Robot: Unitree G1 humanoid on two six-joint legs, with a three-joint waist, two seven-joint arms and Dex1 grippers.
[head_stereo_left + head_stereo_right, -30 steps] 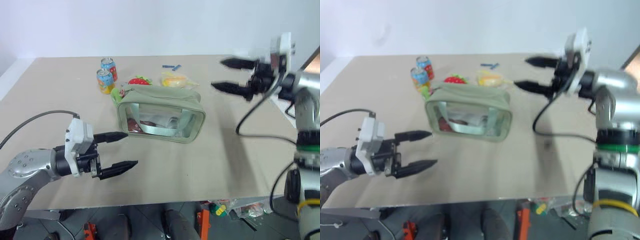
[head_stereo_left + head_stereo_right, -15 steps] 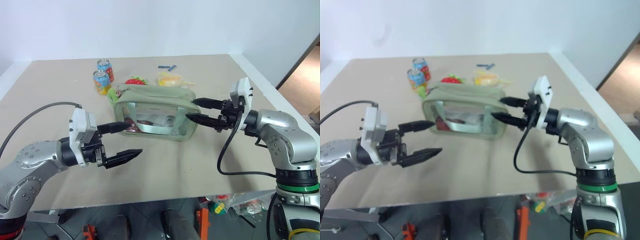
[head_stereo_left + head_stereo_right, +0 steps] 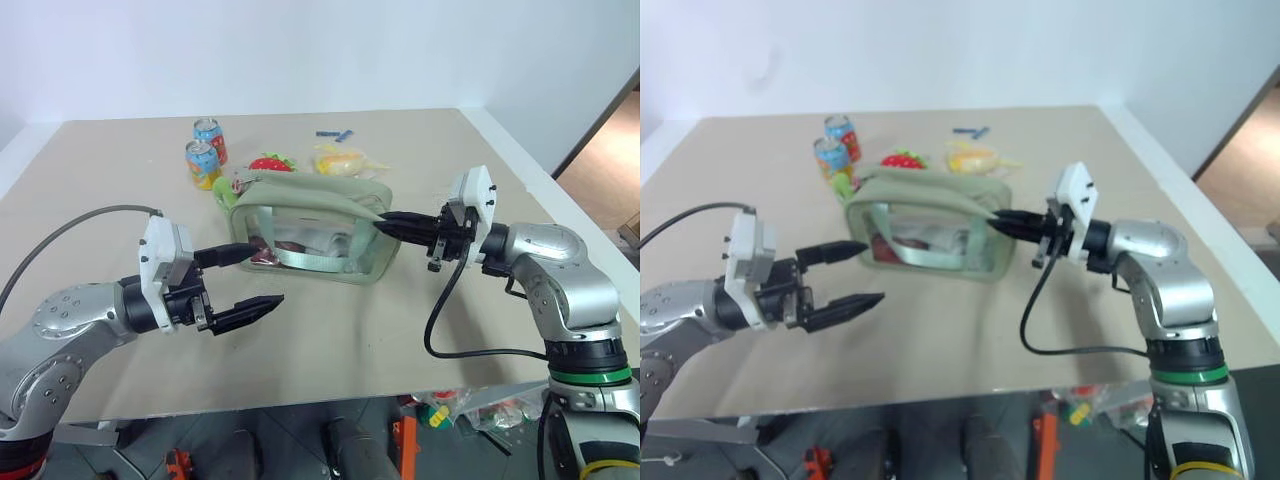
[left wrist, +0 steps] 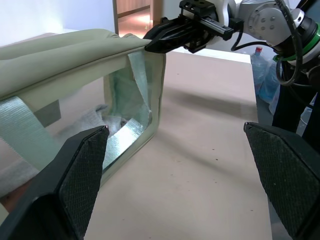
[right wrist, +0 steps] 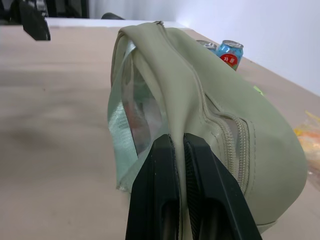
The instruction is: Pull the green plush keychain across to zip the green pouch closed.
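The green pouch (image 3: 310, 228) lies mid-table, its clear window facing me and its zipper (image 5: 240, 150) running along the top. The green plush keychain (image 3: 224, 190) peeks out at the pouch's far-left end, beside the cans. My right gripper (image 3: 382, 222) is shut on the fabric edge at the pouch's right end; in the right wrist view its fingers (image 5: 165, 165) pinch that fold. My left gripper (image 3: 266, 275) hovers open just in front of the pouch's left end, touching nothing. The left wrist view looks between those wide fingers (image 4: 82, 165) at the pouch (image 4: 75, 55) and the right gripper (image 4: 152, 42).
Behind the pouch stand two drink cans (image 3: 206, 160), with a red strawberry plush (image 3: 276, 162), a yellow wrapped packet (image 3: 345, 158) and small blue pieces (image 3: 336, 133) nearby. The table's front edge (image 3: 300, 405) lies near my arms. Its right edge (image 3: 520, 160) is behind the right arm.
My right gripper dropped down and leftward to the pouch's right end, then shut on the fabric there. The left gripper stayed open in place.
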